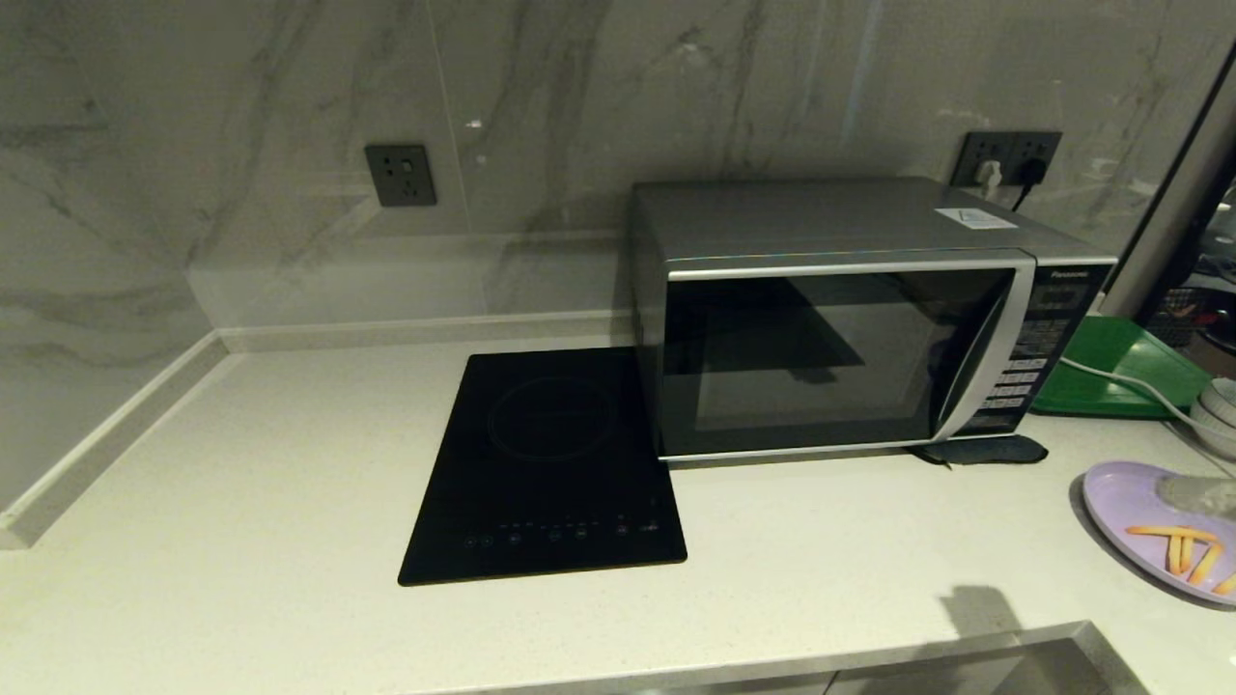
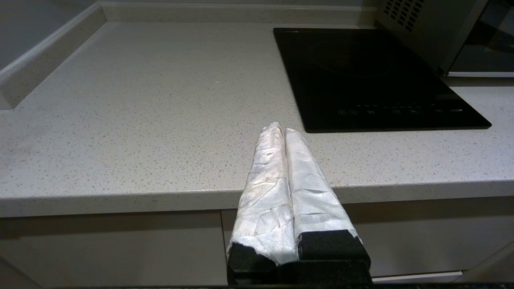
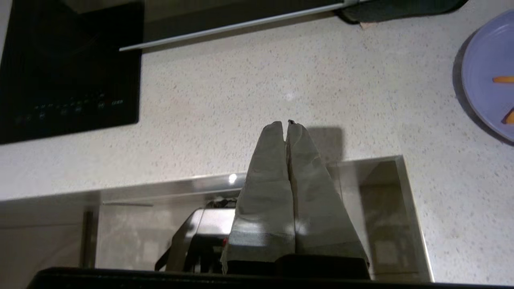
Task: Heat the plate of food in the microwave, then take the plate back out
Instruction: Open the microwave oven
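Microwave (image 1: pixel 850 328) is the reference: silver-grey box, dark glass door closed, curved silver handle strip, button panel on its right side. Interior can't be made out through the glass, just reflections.

Plate of food (image 1: pixel 1154 526) sits on the counter in front of and to the right of the microwave, well clear of it. Lavender, round, shallow, a few thin orange sticks on it. Cut off by the frame edge in the head view, and a blurred grey shape overlaps its far rim; can't tell what that is. Right wrist view also catches only part of the plate (image 3: pixel 488 76).

Flat black glossy cooktop (image 1: pixel 546 468) lies touching or just beside the microwave's left side. Green tray (image 1: pixel 1110 372) to the microwave's right, partly hidden behind it. Dark flat pad (image 1: pixel 985 450) pokes out under the microwave's front right corner.

Counter (image 1: pixel 241 502) is pale speckled stone, wall is grey-veined marble.

Left gripper (image 2: pixel 280 130): white-wrapped crinkled fingers pressed together, holding nothing, hanging over the counter edge, in front of and left of the microwave.

Right gripper (image 3: pixel 288 125): grey-taped fingers pressed together, empty, over the counter edge in front of the microwave, plate off to its right.
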You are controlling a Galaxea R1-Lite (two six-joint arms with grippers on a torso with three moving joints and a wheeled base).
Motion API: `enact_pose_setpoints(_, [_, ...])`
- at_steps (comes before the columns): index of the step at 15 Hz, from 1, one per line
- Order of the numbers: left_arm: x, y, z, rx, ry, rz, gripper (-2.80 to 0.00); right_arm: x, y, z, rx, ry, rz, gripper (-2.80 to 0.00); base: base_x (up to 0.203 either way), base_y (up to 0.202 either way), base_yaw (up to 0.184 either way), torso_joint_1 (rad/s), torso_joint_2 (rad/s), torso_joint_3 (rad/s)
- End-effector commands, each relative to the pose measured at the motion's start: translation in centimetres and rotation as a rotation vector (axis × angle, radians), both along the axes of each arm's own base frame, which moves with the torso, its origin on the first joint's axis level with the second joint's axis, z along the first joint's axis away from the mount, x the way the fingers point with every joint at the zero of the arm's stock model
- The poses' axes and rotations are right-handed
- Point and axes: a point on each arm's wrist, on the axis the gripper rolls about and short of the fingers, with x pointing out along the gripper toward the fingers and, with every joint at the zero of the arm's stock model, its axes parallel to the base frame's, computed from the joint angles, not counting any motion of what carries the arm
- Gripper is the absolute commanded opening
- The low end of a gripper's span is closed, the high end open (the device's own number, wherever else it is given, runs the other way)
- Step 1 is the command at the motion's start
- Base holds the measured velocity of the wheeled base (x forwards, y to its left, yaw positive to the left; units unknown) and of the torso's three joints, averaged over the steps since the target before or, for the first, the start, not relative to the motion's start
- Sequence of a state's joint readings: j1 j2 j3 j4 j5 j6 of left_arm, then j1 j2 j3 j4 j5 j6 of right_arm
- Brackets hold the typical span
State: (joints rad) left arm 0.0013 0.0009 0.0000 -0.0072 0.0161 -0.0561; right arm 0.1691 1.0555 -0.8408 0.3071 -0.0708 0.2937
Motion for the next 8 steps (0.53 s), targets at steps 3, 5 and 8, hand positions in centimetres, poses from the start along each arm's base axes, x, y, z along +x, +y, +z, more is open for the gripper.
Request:
enact_pose_setpoints(3, [0.01,0.00,0.01,-0.001,0.000,0.001,-2.80,1.90,0.25,-1.63,-0.024,0.037,-0.033,-0.35,0.000,0.000,0.000,0.000,0.00,0.000])
enact_pose_setpoints(5, [0.01,0.00,0.01,-0.001,0.000,0.001,-2.80,2.06,0.28,-1.55,-0.017,0.022,-0.037,0.00,0.000,0.000,0.000,0.000,0.00,0.000])
enact_pose_setpoints(8, [0.01,0.00,0.01,-0.001,0.000,0.001,-2.80,1.95,0.26,-2.34,0.023,0.051,-0.064,0.00,0.000,0.000,0.000,0.000,0.00,0.000])
